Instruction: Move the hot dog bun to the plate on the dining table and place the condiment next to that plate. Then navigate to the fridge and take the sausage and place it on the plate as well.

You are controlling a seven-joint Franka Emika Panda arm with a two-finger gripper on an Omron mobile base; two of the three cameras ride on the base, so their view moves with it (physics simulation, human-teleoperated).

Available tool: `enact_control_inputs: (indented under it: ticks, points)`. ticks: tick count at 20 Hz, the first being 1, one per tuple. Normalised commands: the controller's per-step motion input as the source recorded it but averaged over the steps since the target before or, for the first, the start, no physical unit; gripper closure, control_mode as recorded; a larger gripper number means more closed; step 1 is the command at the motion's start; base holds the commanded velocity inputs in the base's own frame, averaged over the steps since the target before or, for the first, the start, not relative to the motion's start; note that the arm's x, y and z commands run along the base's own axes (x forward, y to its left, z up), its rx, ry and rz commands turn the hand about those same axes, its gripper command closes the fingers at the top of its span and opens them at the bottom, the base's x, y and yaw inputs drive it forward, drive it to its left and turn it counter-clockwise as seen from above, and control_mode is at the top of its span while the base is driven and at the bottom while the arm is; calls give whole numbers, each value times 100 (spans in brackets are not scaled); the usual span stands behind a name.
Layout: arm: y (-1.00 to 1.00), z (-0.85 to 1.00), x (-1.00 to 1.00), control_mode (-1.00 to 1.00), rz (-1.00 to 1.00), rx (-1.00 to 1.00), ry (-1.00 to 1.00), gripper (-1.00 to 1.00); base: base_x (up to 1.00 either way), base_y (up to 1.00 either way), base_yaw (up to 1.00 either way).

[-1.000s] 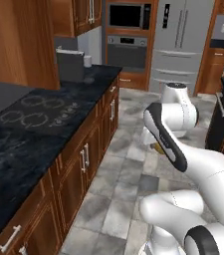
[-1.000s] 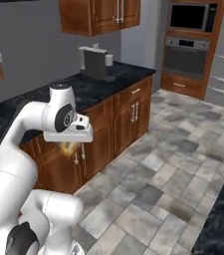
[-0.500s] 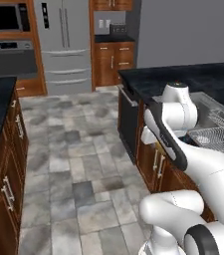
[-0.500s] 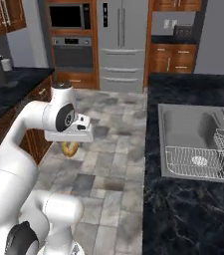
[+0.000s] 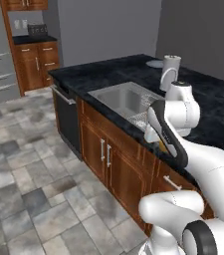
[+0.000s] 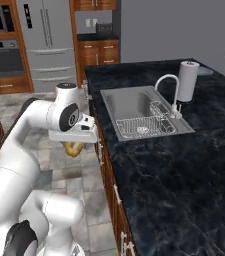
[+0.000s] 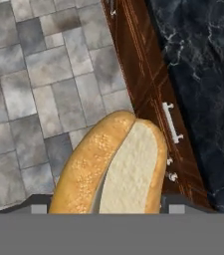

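My gripper [image 6: 74, 143] is shut on the hot dog bun [image 6: 74, 149], a golden-tan roll hanging under the hand over the tiled floor, just off the left edge of the dining table [image 6: 184, 150]. The hand view looks down the bun [image 7: 113, 164], split with its pale inside showing, clamped in the gripper [image 7: 108, 208]. In the left base view a sliver of the bun [image 5: 161, 146] peeks from behind my forearm. The plate [image 6: 207, 71] is a pale disc at the table's far end behind the paper-towel roll, also the plate [image 5: 155, 63]. The fridge [image 6: 49, 35] stands at the back. Condiment and sausage are out of view.
A steel sink [image 6: 134, 107] with a wire rack [image 6: 146, 126] and a faucet [image 6: 166, 87] is set in the table top. A white paper-towel roll [image 6: 187, 80] stands beyond it. Wood cabinet fronts with handles [image 7: 170, 122] run below the edge. Tiled floor [image 5: 29, 164] lies to the left.
The whole scene has swung as the base turned: from the stove counter, past the fridge, to the island with the sink. The bun has stayed in the gripper.
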Motion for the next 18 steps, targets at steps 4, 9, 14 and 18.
enact_control_inputs:
  ticks: [4,9,14,18]
  points:
    - [0,0,0,100,0,0,0,100,-100,0,-34]
    - [0,0,0,100,0,0,0,100,-77,19,-22]
    - [0,0,0,100,0,0,0,100,-100,-14,-24]
    - [0,0,0,100,0,0,0,100,-76,-99,-21]
